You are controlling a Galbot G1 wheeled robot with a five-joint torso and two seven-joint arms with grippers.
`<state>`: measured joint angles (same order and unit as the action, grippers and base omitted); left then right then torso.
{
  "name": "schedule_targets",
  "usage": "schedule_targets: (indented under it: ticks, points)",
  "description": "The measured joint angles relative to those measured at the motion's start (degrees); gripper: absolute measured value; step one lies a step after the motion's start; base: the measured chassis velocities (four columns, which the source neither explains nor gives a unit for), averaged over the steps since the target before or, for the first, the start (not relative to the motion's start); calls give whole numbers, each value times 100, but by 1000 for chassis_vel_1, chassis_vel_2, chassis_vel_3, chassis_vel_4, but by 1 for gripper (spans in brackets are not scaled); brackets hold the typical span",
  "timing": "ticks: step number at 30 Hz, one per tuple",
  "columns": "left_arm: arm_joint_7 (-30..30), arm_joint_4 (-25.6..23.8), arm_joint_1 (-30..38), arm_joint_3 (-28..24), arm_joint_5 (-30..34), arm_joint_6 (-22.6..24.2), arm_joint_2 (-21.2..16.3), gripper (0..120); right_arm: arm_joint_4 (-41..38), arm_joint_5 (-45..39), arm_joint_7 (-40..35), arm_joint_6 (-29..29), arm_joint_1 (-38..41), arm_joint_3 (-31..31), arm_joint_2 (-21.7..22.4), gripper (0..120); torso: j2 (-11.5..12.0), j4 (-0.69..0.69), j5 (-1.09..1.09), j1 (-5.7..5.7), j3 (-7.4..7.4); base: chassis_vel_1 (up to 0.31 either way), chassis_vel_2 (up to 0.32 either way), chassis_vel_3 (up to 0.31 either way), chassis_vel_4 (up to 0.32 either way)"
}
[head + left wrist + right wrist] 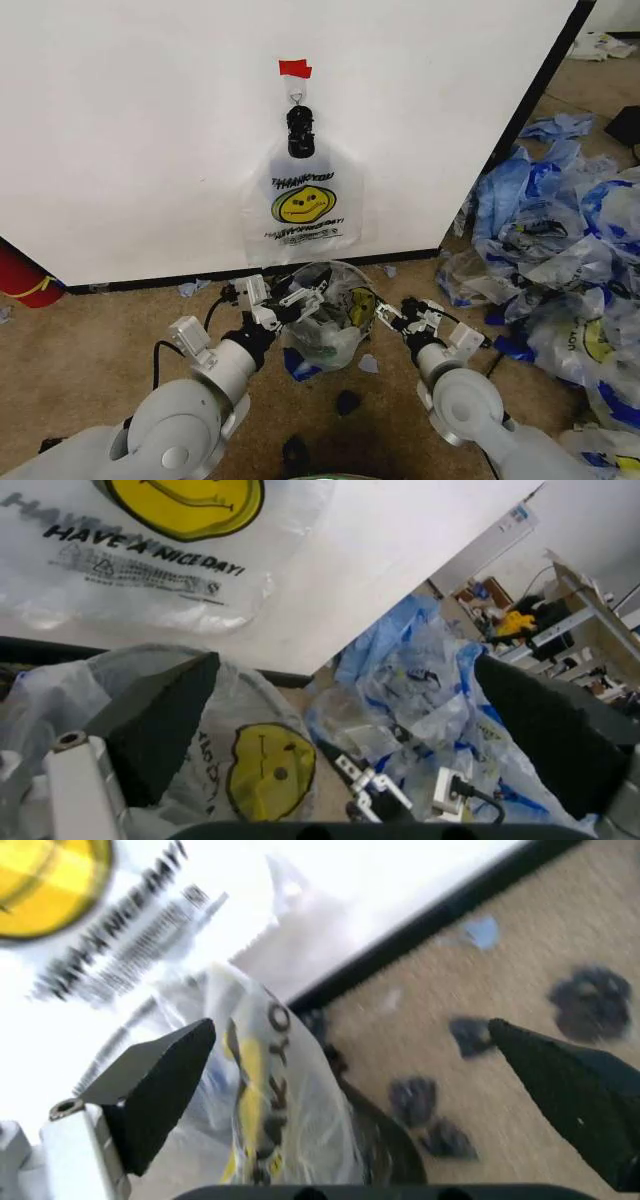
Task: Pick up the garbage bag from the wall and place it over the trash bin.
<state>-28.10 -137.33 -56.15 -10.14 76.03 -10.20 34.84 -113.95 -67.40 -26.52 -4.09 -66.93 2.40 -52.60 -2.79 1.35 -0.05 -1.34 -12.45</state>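
The garbage bag [303, 205] hangs flat on the white wall [150, 120] from a black clip [300, 130] under a hook and red tape [294, 68]. Its yellow smiley and "THANK YOU" print face me. Directly below stands the trash bin [322, 350], draped in another translucent smiley bag [255, 772]. My left gripper [292, 296] is open at the bin's left rim, below the hanging bag [150, 547]. My right gripper [393, 316] is open at the bin's right rim. The right wrist view shows the hanging bag [90, 922] and the draped bin [270, 1117] between the open fingers [160, 1087].
A big pile of bluish plastic bags [560, 230] covers the carpet to the right. A red cylinder [20, 275] stands at the wall's left foot. Dark scraps [347, 402] and blue bits [190, 288] lie on the carpet. The black base strip [440, 922] runs along the wall.
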Motion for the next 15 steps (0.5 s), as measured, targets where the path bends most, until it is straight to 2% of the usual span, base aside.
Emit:
schedule_targets:
  ticks: [3, 4, 9, 13, 15]
  points:
    - [2, -3, -100, 14, -79, -33, 25, 100, 234, 111, 1025, -380, -116, 88, -13, 100, 0, 0, -1, 0, 0, 0, 0, 0, 0]
    - [2, -3, -100, 14, -79, -33, 25, 100, 234, 111, 1025, -380, -116, 88, -13, 100, 0, 0, -1, 0, 0, 0, 0, 0, 0]
    - [0, -3, -58, 50, -101, -71, 39, 100, 509, 148, 2267, -861, -199, 188, -22, 100, 0, -1, 0, 0, 0, 0, 0, 0, 0]
    - [-37, -3, 22, 90, -132, -83, 42, 100, 484, 182, 2839, -1125, -240, 294, 33, 100, 0, 0, 0, 0, 0, 0, 0, 0, 0]
    - [-150, 43, 138, 150, -530, -71, 63, 100, 256, 643, 3144, -1516, -233, 517, 98, 100, 0, 0, 1, 0, 0, 0, 0, 0, 0]
